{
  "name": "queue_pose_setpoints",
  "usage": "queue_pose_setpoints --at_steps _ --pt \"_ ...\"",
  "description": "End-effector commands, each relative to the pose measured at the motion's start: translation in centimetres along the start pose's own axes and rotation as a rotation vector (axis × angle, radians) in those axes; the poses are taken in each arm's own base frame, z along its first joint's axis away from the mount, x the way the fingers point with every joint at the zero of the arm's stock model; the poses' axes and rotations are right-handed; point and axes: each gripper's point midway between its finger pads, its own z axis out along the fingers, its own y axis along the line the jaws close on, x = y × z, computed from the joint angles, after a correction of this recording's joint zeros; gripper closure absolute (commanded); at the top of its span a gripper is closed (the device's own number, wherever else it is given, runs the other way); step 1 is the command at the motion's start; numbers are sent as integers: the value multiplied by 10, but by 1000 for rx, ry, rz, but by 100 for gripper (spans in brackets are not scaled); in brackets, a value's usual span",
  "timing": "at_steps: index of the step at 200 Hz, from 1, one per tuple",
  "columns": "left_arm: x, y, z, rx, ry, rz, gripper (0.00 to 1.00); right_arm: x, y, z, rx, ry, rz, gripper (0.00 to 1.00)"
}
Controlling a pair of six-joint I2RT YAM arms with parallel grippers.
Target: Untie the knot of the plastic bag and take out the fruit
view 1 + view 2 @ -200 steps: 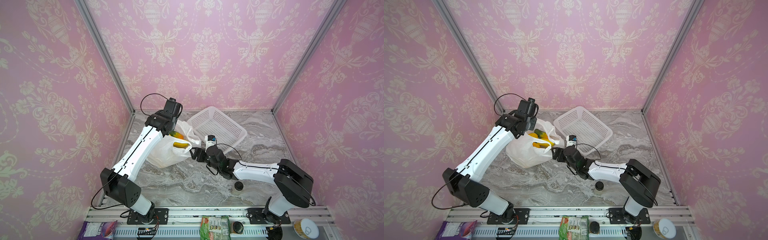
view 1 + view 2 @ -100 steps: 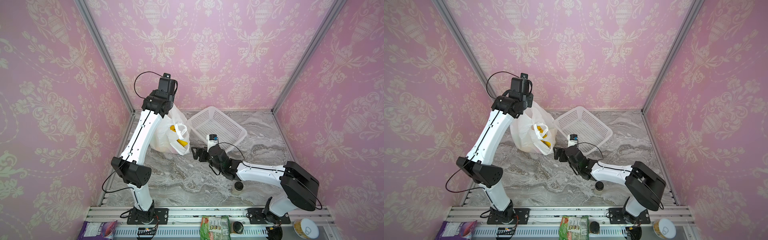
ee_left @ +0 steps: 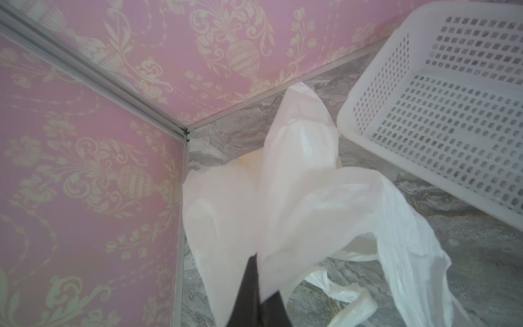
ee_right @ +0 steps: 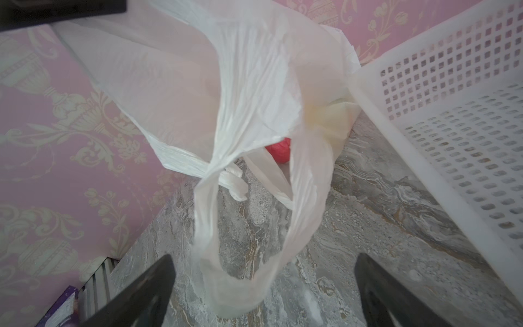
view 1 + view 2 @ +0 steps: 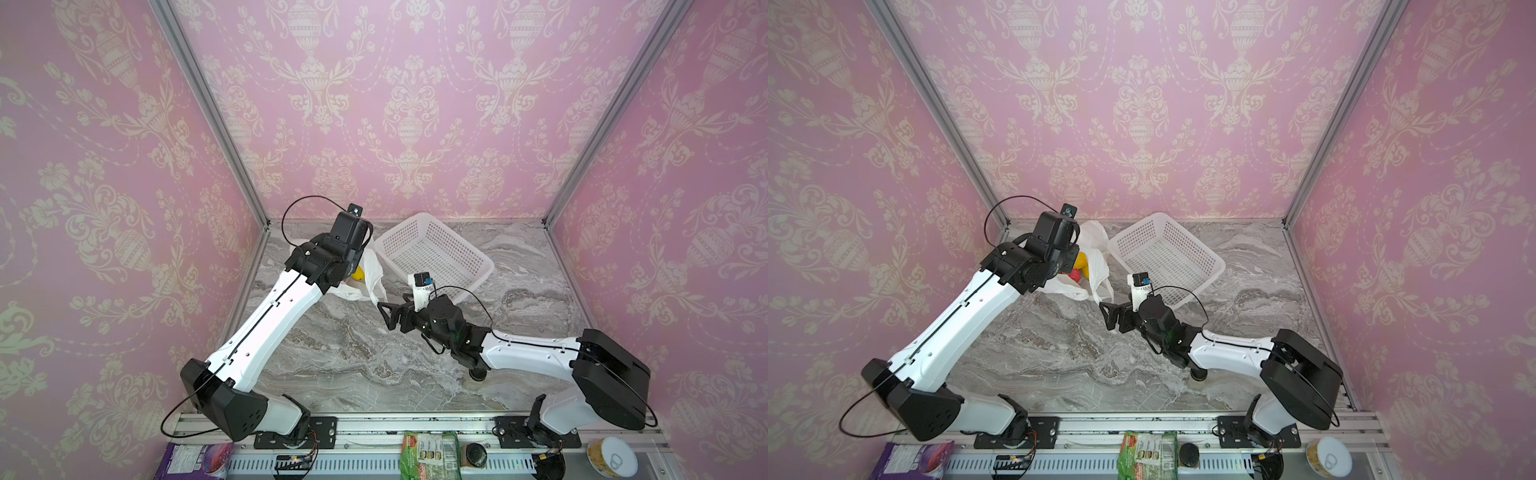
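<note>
Pink damask walls surround a grey marble table (image 5: 332, 353). The left gripper (image 3: 254, 263) is clamped on the white plastic bag (image 5: 1096, 249), which sits beside a perforated basket (image 5: 432, 249). Fruit (image 4: 278, 150) shows inside the bag. The right gripper (image 4: 263, 271) is spread wide and empty, with a handle loop (image 4: 304, 198) dangling between its jaws. Closing gently on that loop should hold the mouth wide.

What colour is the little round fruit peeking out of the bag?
Red. The fruit shows best in the right wrist view, peeking from the plastic bag.
</note>
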Motion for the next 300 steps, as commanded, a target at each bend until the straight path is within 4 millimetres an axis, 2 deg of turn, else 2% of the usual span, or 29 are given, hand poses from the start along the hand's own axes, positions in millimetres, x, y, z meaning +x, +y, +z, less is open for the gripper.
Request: queue_pose_setpoints --at_steps 1,18,35,54,79,101,116,124,133,152,167,179,196,206,214,229,248,258,270,290,300 --pt "8 -22 3 117 -11 -36 100 -3 36 -2 -120 -23 -107 0" --pt "10 -33 5 168 -11 -8 100 3 43 5 -111 3 -146 0" --pt "12 -38 2 206 -22 -8 100 4 29 16 9 33 -162 0" --pt "17 -37 -1 213 -37 -2 100 -3 -14 17 259 27 -170 0" --pt "31 -32 -5 201 -45 3 100 -11 -56 8 433 -8 -159 6" --pt "40 -28 -15 210 -72 -18 100 -14 -86 -2 528 -10 -149 24" --pt "43 -27 -22 228 -101 -39 100 -12 -97 -6 543 -5 -162 49" --pt "46 -28 -24 244 -112 -46 100 -12 -99 -10 547 -14 -178 59" --pt "47 -32 -26 273 -120 -53 100 -11 -102 -15 549 -29 -196 65" --pt "47 -46 -28 347 -118 -55 100 -11 -108 -26 559 -57 -220 72" --pt "48 -56 -26 396 -108 -60 100 -14 -103 -30 529 -65 -248 74" --pt "49 -69 -26 460 -98 -60 100 -15 -92 -32 471 -57 -278 69" --pt "49 -85 -27 543 -81 -64 100 -22 -66 -47 372 -95 -336 41" --pt "48 -90 -28 569 -75 -64 100 -25 -46 -60 303 -133 -365 30" --pt "48 -90 -28 571 -74 -64 100 -28 -30 -71 233 -162 -380 25" --pt "49 -85 -25 541 -73 -70 100 -34 -4 -88 110 -200 -379 23" --pt "51 -74 -19 470 -63 -75 100 -32 26 -99 -25 -210 -376 32" --pt "51 -68 -17 433 -59 -78 100 -28 36 -96 -57 -203 -375 33" --pt "51 -63 -15 406 -58 -83 100 -21 43 -84 -65 -173 -352 35" --pt "51 -59 -15 385 -62 -87 100 -3 42 -44 -5 -66 -308 41" --pt "52 -59 -15 383 -62 -90 96 9 43 -24 11 -13 -299 43"
